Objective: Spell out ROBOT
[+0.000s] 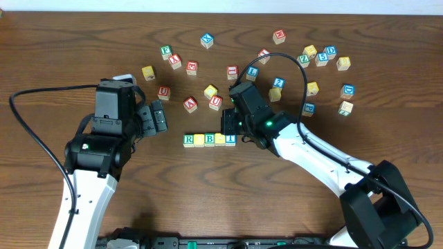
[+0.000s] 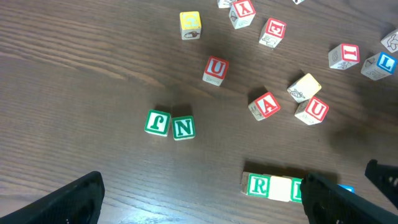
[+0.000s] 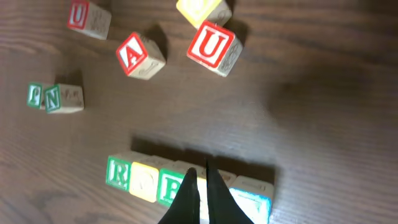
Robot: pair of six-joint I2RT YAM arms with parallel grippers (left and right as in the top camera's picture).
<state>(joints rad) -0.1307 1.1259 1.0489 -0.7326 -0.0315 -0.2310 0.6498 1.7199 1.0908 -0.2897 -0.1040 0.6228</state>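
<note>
clenching on nothing, the right gripper (image 3: 200, 173) aims its shut tips down at the row of five small wooden letter cubes (image 1: 209, 140): green r cube (image 3: 118, 173), green b cube (image 3: 169, 185) and blue t cube (image 1: 230, 139), with two yellow cubes (image 3: 144, 182) between them, all touching, central on the dark wooden table (image 1: 69, 55). spelling looks done; next calls for a straight lift clear. its arm reaches in from the right, wrist bent down. the left gripper (image 1: 158, 116) hangs spread wide, empty, left of the row.

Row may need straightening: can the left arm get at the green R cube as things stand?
Probably yes. The green R cube sits at the left end of the row, nearest the open left gripper, with only bare table between. The right gripper is shut above the row's other half, clear of R.
</note>
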